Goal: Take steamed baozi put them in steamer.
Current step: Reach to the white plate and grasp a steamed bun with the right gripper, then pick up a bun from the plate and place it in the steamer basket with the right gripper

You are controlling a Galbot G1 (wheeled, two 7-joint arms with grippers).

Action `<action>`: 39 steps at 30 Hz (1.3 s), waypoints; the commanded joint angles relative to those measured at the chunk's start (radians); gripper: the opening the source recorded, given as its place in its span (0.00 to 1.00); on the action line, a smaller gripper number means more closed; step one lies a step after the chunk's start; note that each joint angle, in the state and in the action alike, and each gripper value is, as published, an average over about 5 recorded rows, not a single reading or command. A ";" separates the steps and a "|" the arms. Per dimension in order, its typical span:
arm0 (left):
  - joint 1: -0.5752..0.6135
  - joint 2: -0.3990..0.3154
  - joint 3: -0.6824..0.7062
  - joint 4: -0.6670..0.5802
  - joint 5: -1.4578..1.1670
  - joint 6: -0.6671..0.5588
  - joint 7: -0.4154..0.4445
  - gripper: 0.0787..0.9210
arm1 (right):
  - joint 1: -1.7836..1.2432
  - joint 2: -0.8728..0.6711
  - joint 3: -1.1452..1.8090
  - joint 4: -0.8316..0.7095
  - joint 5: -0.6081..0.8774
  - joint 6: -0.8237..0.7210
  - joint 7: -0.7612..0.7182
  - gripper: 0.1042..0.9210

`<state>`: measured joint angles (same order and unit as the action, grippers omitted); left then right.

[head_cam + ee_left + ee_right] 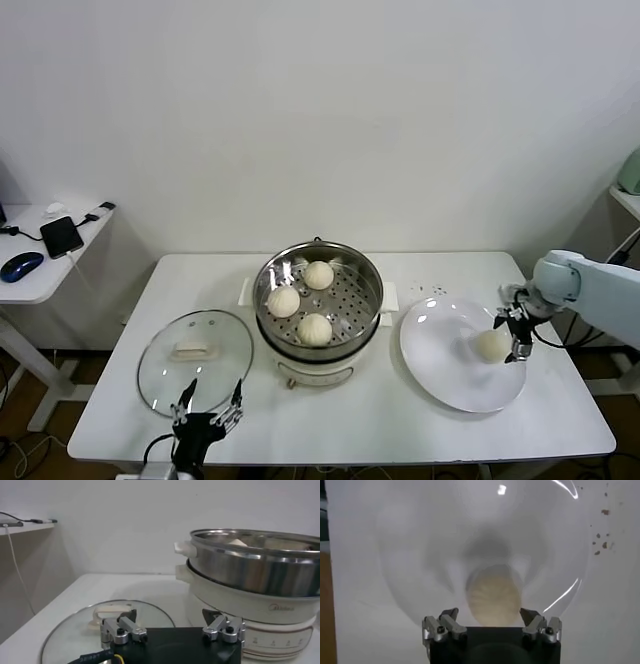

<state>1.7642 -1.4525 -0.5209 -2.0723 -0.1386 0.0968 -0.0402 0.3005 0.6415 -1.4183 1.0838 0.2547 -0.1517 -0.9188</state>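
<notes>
The steel steamer (266, 318) stands at the table's middle and holds three cream-white baozi (319, 274) on its perforated tray. A fourth baozi (490, 346) lies on the flat white plate (440, 365) to the right. My right gripper (511, 334) is down over that baozi, open, with a finger on each side. In the right wrist view the baozi (493, 592) sits between the fingertips (449, 615) on the plate (410, 555). My left gripper (210, 404) is parked, open and empty, at the table's front left. The steamer also shows in the left wrist view (255, 565).
The round glass lid (195, 358) with its white handle lies flat left of the steamer, just beyond my left gripper (170, 616). A side desk (40, 270) at far left holds a phone and a mouse. Small crumbs (602, 535) lie beside the plate.
</notes>
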 commanded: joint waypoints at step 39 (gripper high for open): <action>0.033 0.010 0.018 -0.067 0.016 -0.006 -0.003 0.88 | 0.864 0.303 -0.370 0.262 0.709 -0.024 -0.067 0.70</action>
<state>1.7965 -1.4437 -0.5030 -2.1321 -0.1226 0.0890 -0.0440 0.7964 0.7692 -1.6053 1.2506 0.5979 -0.1474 -0.9822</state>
